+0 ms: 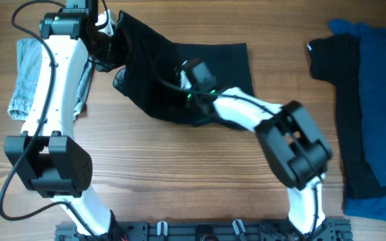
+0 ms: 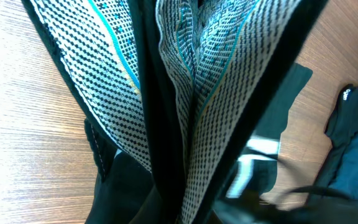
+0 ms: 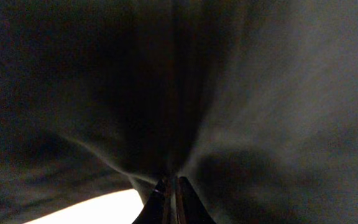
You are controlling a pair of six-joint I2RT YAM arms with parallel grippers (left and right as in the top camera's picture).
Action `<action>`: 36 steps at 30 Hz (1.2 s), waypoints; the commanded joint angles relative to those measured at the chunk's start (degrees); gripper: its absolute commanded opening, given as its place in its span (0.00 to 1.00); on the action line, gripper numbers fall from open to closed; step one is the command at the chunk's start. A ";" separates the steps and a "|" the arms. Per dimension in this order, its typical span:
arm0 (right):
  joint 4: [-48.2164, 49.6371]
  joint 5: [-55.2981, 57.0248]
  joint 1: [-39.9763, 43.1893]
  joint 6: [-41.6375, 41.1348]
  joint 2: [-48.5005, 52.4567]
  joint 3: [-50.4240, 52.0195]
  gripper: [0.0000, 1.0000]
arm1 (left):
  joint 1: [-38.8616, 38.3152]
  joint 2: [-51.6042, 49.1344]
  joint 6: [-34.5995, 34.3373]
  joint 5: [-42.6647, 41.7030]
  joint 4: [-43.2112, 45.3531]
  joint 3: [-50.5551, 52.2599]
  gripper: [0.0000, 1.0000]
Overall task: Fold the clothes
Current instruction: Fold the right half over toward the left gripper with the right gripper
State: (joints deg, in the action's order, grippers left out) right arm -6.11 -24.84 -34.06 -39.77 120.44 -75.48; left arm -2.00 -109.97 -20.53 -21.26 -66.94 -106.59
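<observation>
Far left on the brown wooden surface [image 1: 179, 174], lying folded: a pale-blue denim garment [image 1: 27, 73]. Just beside it, grips with the left hand [image 1: 109, 43] the raised corner of the crumpled black fabric garment [image 1: 213, 60], spread mid-surface. Pinches with the right hand [image 3: 171, 184], closed tight, a bunched fold near its lower middle. Far right, well apart: heap of black and blue clothes [image 1: 370, 107].

Free passage: the bare wooden worktop [image 1: 179, 167] is open along the front edge between the two arms. A clear strip also runs between the black fabric garment [image 1: 226, 60], at rear centre, and the pile of blue and black clothes [image 1: 374, 100] at the right edge.

Obstacles:
- The folded light-blue denim piece [image 1: 25, 80] lies near the rear-left corner.
- The white left arm [image 1: 55, 94] spans the left side.
- The white-and-black right arm [image 1: 293, 144] crosses from the front edge to the centre.
</observation>
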 commanded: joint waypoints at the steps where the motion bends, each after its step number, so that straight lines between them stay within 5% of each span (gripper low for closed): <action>1: 1.36 3.85 2.71 2.23 -4.68 -1.33 0.04 | -0.24 1.66 -0.96 -0.31 -0.17 -1.33 0.04; 16: 24.24 5.84 -1.92 -0.55 11.80 -1.31 0.04 | -0.24 1.66 -1.01 -0.35 -0.26 -1.33 0.04; 24: 23.69 5.88 3.15 3.78 5.84 -3.65 0.04 | -0.24 1.66 -0.96 -0.35 -0.70 -1.33 0.04; 29: 24.02 15.43 5.44 3.85 5.64 -5.20 0.04 | -0.26 1.66 -0.98 -0.35 -0.87 -1.33 0.04; 36: 38.05 17.11 4.98 3.80 13.14 -5.31 0.04 | -0.26 1.66 -0.98 -0.35 -1.27 -1.33 0.04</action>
State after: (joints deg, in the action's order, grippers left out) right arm 28.25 -9.56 -28.75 -37.12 128.86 -80.14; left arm -2.00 -109.97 -20.73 -21.04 -68.01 -106.59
